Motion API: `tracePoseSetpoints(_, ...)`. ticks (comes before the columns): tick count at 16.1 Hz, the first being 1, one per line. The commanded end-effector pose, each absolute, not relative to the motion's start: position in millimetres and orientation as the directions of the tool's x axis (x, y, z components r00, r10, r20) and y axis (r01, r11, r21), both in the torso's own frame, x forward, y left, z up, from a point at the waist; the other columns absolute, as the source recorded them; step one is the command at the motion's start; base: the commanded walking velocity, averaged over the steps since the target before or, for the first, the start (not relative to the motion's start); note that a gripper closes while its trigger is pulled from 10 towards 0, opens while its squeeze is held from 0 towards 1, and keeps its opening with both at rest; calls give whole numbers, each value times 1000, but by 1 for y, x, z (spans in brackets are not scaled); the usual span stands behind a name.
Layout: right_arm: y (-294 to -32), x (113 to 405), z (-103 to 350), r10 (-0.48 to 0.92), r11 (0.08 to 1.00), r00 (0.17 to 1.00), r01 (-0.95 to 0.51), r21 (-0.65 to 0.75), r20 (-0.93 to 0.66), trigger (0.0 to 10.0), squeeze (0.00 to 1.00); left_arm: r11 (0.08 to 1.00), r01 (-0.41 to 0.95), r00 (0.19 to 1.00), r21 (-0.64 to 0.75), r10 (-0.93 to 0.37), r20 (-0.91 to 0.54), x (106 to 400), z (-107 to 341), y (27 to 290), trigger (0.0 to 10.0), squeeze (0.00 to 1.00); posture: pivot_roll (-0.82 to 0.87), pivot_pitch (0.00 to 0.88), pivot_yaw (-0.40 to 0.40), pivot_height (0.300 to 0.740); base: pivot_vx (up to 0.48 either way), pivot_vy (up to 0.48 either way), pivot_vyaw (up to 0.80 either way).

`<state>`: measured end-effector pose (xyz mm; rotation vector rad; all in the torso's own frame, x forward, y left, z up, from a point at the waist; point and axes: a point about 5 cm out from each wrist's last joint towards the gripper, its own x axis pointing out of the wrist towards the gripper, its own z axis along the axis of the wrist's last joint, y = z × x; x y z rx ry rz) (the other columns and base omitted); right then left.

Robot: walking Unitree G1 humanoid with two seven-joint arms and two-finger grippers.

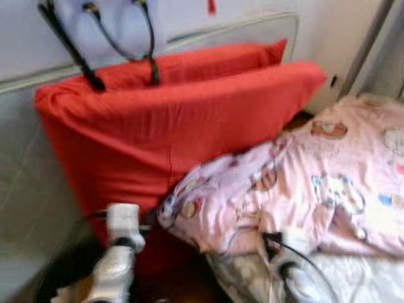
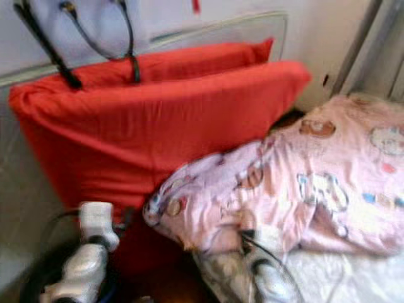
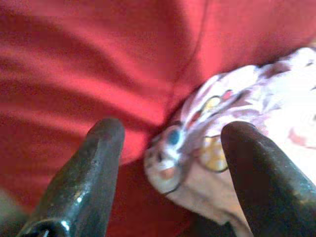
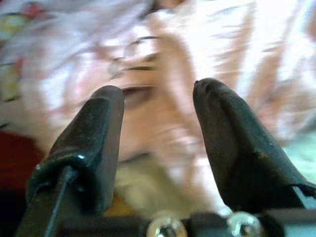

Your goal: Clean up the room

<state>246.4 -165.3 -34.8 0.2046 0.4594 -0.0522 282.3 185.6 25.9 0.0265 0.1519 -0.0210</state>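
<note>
Because the pink quilt (image 1: pixel 303 189) is soft and light, both released grippers, left gripper (image 3: pixel 168 148) and right gripper (image 4: pixel 158 123), should pinch its bunched edge.

This is a bedroom in a home, and the bed says so plainly. Two big red pillows (image 1: pixel 183 120) stand propped on edge, one behind the other, against a pale curved headboard rail (image 1: pixel 252 25) and a light wall. A pink quilt (image 1: pixel 315 183) printed with little cartoon animals (a child's pattern, by the look of it) lies crumpled across a white sheet (image 1: pixel 372 278). Dark straps (image 1: pixel 120 44) hang on the wall above the pillows. At the far corner, a pale upright frame (image 1: pixel 372 38) runs up beside the bed.
</note>
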Motion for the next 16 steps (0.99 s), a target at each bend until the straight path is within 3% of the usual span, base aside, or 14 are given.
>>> tracePoseSetpoints(1, -150, 252, -32, 34, 977, 901, 62, 206, -433, 10000, 0, 999, -11, 988, 36, 16, -154, 282, 28, 200, 10000, 0, 37, 0, -13, 655, 0, 0, 0)
tracePoseSetpoints(8, -160, 250, -39, -52, 970, 849, 168, 176, -525, 10000, 0, 999, 28, 990, 30, -24, -141, 283, 32, 193, 10000, 0, 55, 6, -8, 655, 0, 0, 0)
tracePoseSetpoints(9, -161, 250, -40, -59, 969, 835, 179, 168, -546, 10000, 1000, 999, 42, 989, 31, -37, -140, 285, 35, 192, 10000, 0, 66, 28, -8, 655, 0, 0, 0)
tracePoseSetpoints(16, -156, 257, -37, -30, 978, 829, 140, 156, -558, 10000, 1000, 992, 119, 985, 49, -112, -128, 282, 44, 192, 10000, 0, 127, 169, -11, 655, 0, 0, 0)
